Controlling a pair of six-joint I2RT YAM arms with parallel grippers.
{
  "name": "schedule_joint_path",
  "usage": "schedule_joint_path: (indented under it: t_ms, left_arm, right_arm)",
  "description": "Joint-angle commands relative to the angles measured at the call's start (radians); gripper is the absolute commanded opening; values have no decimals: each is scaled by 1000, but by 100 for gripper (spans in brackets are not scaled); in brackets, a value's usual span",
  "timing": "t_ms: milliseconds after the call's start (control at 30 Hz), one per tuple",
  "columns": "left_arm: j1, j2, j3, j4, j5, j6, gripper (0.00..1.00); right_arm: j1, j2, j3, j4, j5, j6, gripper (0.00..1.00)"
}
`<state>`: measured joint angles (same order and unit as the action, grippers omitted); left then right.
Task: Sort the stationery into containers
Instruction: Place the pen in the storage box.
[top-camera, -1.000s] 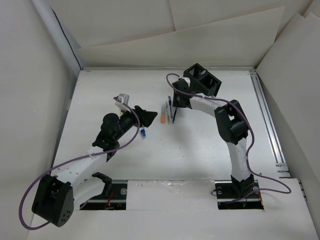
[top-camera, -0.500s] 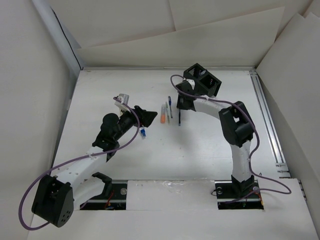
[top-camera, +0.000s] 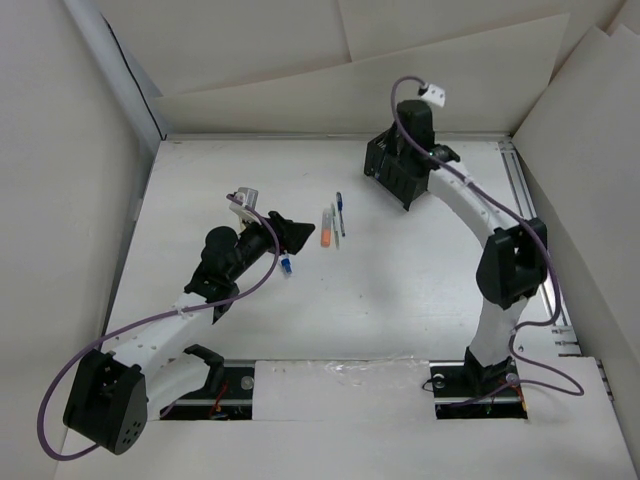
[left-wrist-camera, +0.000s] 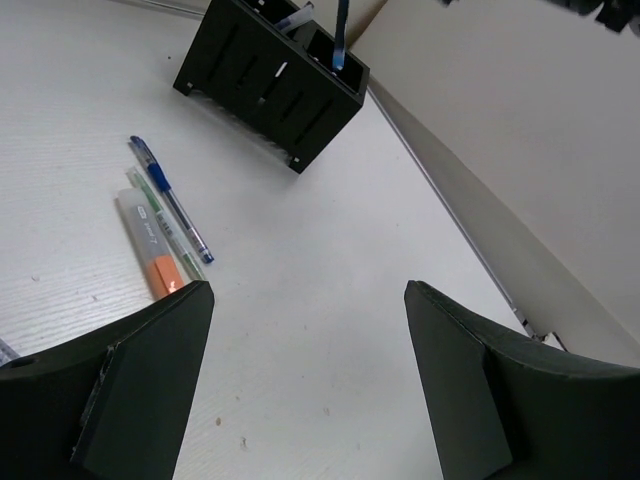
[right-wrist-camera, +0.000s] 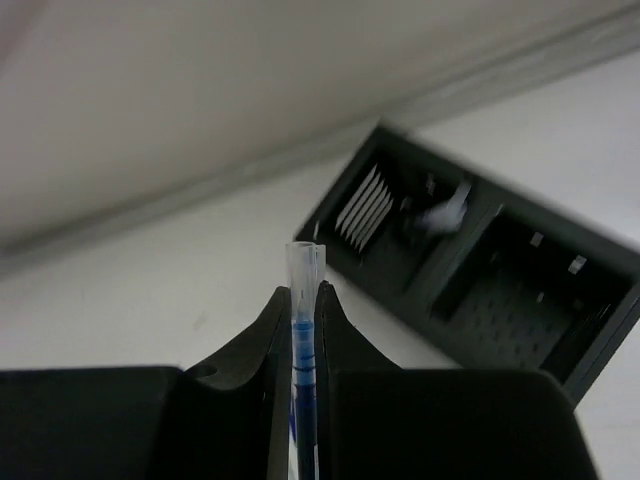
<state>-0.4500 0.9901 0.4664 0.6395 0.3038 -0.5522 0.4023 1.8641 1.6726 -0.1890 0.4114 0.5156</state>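
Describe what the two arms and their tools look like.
The left arm and the right arm both have white link shells and black joint housings, and a thin purple cable loops along each. The left tool has two broad, matt black, wedge-shaped fingers. The right tool has matching black fingers.

Open white tabletop (top-camera: 400, 290) lies between the two arms, and a gripper could pass there. Ahead of the wide-spread left gripper (left-wrist-camera: 305, 300), a row of pens (left-wrist-camera: 165, 215) lies in the way. Further back stands the black organiser (left-wrist-camera: 262, 85). The right gripper (right-wrist-camera: 298, 305) hangs above it, pinching a blue pen (right-wrist-camera: 303, 262). A metal rail (top-camera: 522, 200) bounds the right side.
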Motion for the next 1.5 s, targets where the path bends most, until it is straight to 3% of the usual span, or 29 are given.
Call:
schedule_joint_path:
  t_ms: [0,167,467,833,1100,1200,1233,1333,1467]
  left_arm:
    - [-3,-7,14,51,15,-5,74]
    - [-3,2,14,51,15,-5,74]
    - [-3,33,23,51,24,4,74]
    - [-3,51,32,51,15,5,74]
    - [-3,41,32,51,15,5,74]
    - [-3,32,32,51,15,5,74]
    - [-3,32,32,51,15,5,74]
    - [-3,22,23,51,15,5,74]
    - [-3,13,23,51,15,5,74]
  right_arm:
    - [-80,73,134,83,162,-15,0]
    - [-118,248,389,101,322,-26,0]
    - [-131,402,521,204,394,-129,0]
    - [-91,423,396,295,406,-167,0]
    - [-60,348,288,313,449,-167,1]
    - [-51,311,241,324,449,-167,15]
    - [-51,297,225,324,449,-167,27]
    - [-40,227,162,351,449,-177,39]
    - [-17,141,104,361,425,-186,48]
